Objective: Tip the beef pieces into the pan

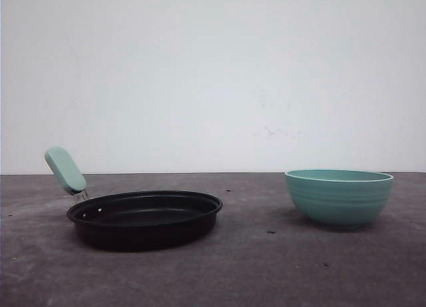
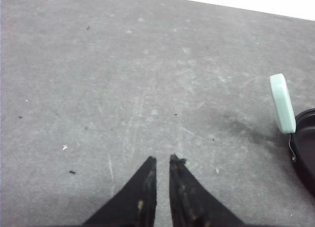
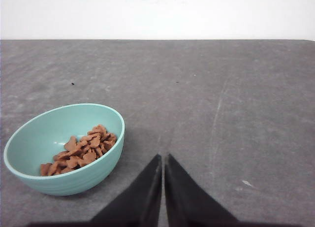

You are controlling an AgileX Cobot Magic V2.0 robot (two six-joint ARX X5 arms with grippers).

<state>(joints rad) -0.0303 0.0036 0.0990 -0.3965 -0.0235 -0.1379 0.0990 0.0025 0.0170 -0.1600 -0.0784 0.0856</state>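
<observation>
- Nearest to you were your two grippers, one per arm. The left gripper had its jaws drawn almost together with only a narrow slit between the tips, and it held nothing. It hung over bare table.
- The right gripper was the same: jaws nearly touching, nothing between them, poised over the grey surface just beside the bowl. I'd judge both arms were parked at rest, since neither had reached for anything yet.
- One bowl stood on the right half of the table, upright on its base. That kept the beef pieces contained. They lay in a single heap in the bottom, banked against one side of the inner wall. There were too many small reddish-brown chunks, overlapping, for you to count exactly; some two dozen is my guess.
- One pan sat flat on the left half, well apart from the bowl, with its open mouth up and no beef in it. You would have found it ready to receive the pour.
- Its single mint-green handle angled up and away toward the far left, which left the rim facing the bowl unobstructed.
- A few dark specks dotted the table between the two vessels.
- Farthest back, one plain white wall closed the scene.
</observation>
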